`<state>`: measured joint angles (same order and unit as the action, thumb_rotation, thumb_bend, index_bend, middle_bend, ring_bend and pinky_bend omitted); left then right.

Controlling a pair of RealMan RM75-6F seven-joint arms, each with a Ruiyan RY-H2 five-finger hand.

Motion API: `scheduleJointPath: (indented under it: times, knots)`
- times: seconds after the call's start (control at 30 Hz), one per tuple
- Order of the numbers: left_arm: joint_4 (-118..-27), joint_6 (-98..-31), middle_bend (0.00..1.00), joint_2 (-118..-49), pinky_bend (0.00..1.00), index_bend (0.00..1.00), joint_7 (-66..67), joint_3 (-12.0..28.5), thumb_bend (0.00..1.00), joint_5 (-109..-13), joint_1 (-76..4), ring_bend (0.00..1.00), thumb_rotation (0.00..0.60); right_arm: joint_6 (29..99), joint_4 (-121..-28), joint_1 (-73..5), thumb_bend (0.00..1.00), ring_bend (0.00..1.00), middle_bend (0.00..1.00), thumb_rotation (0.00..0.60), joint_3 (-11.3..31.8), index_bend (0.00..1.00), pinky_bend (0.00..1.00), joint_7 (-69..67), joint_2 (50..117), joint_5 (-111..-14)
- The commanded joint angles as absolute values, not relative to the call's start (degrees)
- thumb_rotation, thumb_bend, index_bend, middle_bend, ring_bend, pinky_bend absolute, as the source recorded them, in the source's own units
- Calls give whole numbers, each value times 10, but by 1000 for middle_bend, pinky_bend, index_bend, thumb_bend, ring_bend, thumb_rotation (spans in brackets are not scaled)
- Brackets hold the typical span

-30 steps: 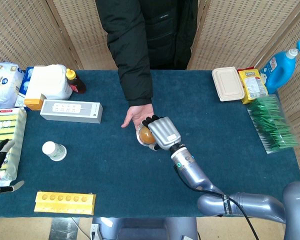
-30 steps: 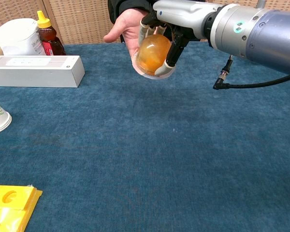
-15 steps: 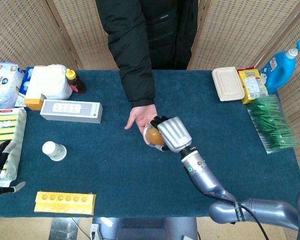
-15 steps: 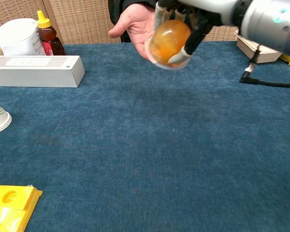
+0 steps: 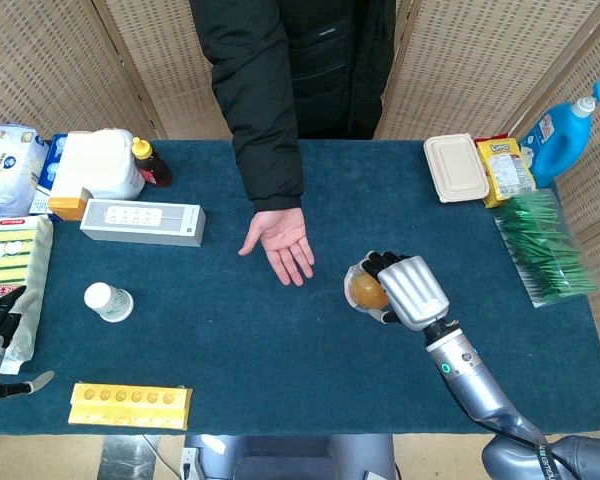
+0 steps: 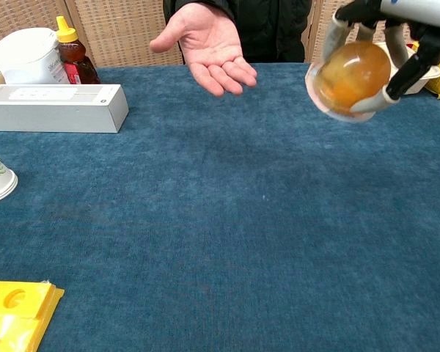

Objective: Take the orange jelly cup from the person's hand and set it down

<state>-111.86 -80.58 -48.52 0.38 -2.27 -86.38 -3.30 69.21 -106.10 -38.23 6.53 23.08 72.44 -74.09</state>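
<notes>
right hand grips cup on its side, clear above table, right of palm (empty, open); needs uprighting before release.

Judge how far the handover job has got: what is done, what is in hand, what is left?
Done: the person's palm lies empty. In hand: the right hand grips the orange jelly cup, held above the table. Left: setting it down on the cloth.
</notes>
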Motion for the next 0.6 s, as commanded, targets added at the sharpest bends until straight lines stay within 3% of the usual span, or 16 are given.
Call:
scheduleJointPath:
  times: [0.03, 0.47, 0.53, 0.6]
  knots:
    - [-1118, -809, 0, -485, 39, 0, 1, -25, 88, -868, -30, 0, 600, 658, -1019, -390, 312, 470, 480, 600, 57, 486, 627, 215, 759, -743]
    - [-1111, -805, 0, -474, 39, 0, -29, -26, 88, -863, -29, 0, 600, 577, -845, -424, 309, 407, 437, 600, 76, 468, 539, 193, 883, -692]
    - [-1111, -804, 0, -472, 39, 0, -32, -27, 89, -865, -30, 0, 600, 563, -826, -427, 298, 382, 408, 600, 76, 440, 517, 197, 893, -678]
    - [-1111, -806, 0, -471, 39, 0, -33, -28, 89, -868, -29, 0, 600, 550, -816, -427, 286, 336, 344, 600, 74, 339, 477, 200, 895, -664]
